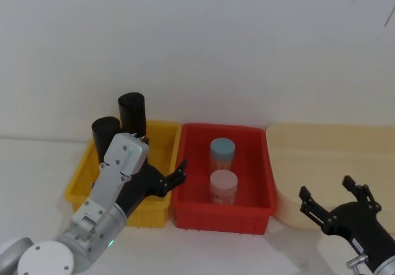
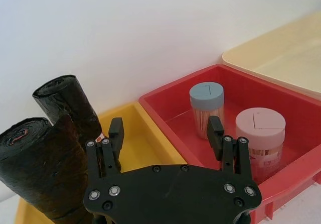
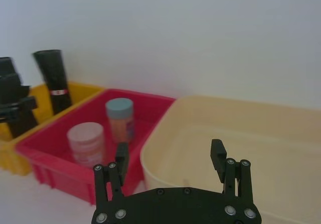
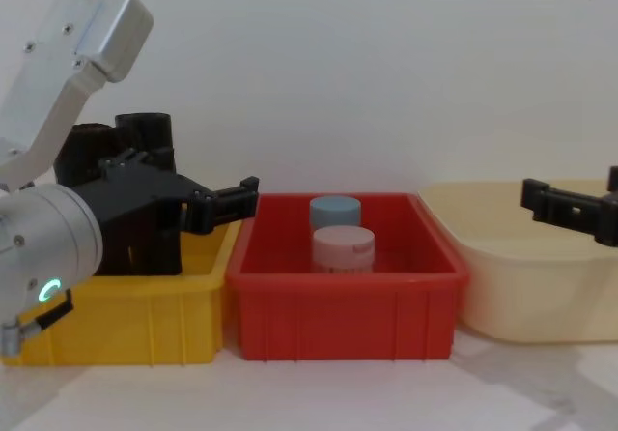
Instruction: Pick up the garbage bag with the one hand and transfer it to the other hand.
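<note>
The garbage bag (image 1: 106, 132) is a plain black roll standing upright at the back left of the yellow bin (image 1: 162, 140). In the left wrist view the garbage bag (image 2: 35, 174) is close beside the gripper's fingers, apart from them. My left gripper (image 1: 170, 179), on the arm with the green light, hovers open over the yellow bin, just right of the roll, holding nothing. From the left wrist view the left gripper (image 2: 165, 128) points toward the red bin. My right gripper (image 1: 326, 188) is open and empty in front of the cream tub.
A second black roll (image 1: 131, 111) with a red-and-white sticker (image 3: 58, 91) stands behind the plain one. The red bin (image 1: 253, 216) holds a blue-lidded jar (image 1: 222, 151) and a pink-lidded jar (image 1: 223, 185). A cream tub (image 1: 333, 136) sits on the right. A white wall is close behind.
</note>
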### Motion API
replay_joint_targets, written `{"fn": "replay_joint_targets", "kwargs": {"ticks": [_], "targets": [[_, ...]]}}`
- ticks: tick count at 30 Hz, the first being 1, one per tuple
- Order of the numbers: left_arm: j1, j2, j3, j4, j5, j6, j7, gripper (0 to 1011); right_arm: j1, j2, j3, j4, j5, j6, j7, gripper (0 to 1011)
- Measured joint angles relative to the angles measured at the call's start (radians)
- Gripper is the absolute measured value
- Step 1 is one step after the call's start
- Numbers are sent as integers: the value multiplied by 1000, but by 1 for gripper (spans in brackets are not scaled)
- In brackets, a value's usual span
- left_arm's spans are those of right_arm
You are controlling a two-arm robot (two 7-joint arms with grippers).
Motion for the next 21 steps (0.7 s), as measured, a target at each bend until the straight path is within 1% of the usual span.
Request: {"fn": "replay_joint_targets", "kwargs": {"ticks": [6, 7, 9, 10, 13, 16, 17, 19, 20, 21], "targets": [[0, 0, 0, 0, 0, 0, 0, 1000, 27, 14, -25, -6, 9, 23, 64, 1000], [0, 0, 0, 0, 0, 0, 0, 1000, 27, 14, -25, -6, 9, 23, 64, 1000], [0, 0, 0, 0, 0, 0, 0, 1000, 51, 18, -47, -3, 9, 40, 91, 1000], [0, 0, 0, 0, 0, 0, 0, 1000, 51, 18, -47, -3, 9, 40, 91, 1000], [0, 0, 0, 0, 0, 0, 0, 1000, 93, 18, -82, 13, 1, 71, 120, 1000], [0, 0, 0, 0, 0, 0, 0, 1000, 121, 15, -101, 28, -10, 91, 133, 1000], [0, 0, 0, 0, 0, 0, 0, 1000, 144, 11, -117, 41, -19, 106, 139, 1000], [0, 0, 0, 0, 0, 0, 0, 1000, 174, 3, -136, 61, -30, 123, 149, 1000], [0, 0, 0, 0, 0, 0, 0, 1000, 174, 3, -136, 61, -30, 123, 149, 1000], [0, 0, 0, 0, 0, 0, 0, 1000, 195, -3, -150, 76, -39, 134, 153, 1000]]}}
